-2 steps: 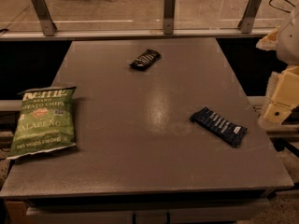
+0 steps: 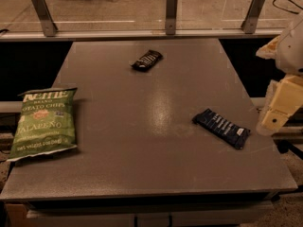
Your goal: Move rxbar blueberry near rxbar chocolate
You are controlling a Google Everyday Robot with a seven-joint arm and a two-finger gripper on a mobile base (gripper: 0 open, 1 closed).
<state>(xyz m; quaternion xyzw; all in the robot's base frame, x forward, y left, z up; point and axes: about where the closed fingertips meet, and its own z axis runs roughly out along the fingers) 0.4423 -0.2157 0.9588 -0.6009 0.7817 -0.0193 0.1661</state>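
Lying flat on the grey table (image 2: 156, 174), the rxbar blueberry (image 2: 221, 128) sat toward the near right of the surface, set diagonally, with its paler end pointing at the right edge. The rxbar chocolate (image 2: 147, 60) lay well apart from it, toward the far side and a little left of the table's middle, also at a slant.

One container was noted: a green bag of jalapeño potato chips (image 2: 42, 123) lay face up at the left edge, on the near side. Its top appeared closed and its contents could not be seen. The bag touched neither bar.

Checked against the earlier frame, both bars and the bag kept the same places and the same angles; no shift on the table surface was observed. The cream-coloured arm housing at the right stood in much the same position as before.

The gripper (image 2: 274, 119) hung beyond the right edge of the table, just past the paler end of the rxbar blueberry, near it but not touching. Whether it was open or closed could not be told from this view. It had hold of neither bar, as both lay free on the table.

Beyond the far edge ran a low rail with three metal posts (image 2: 171, 12), with bare floor behind it
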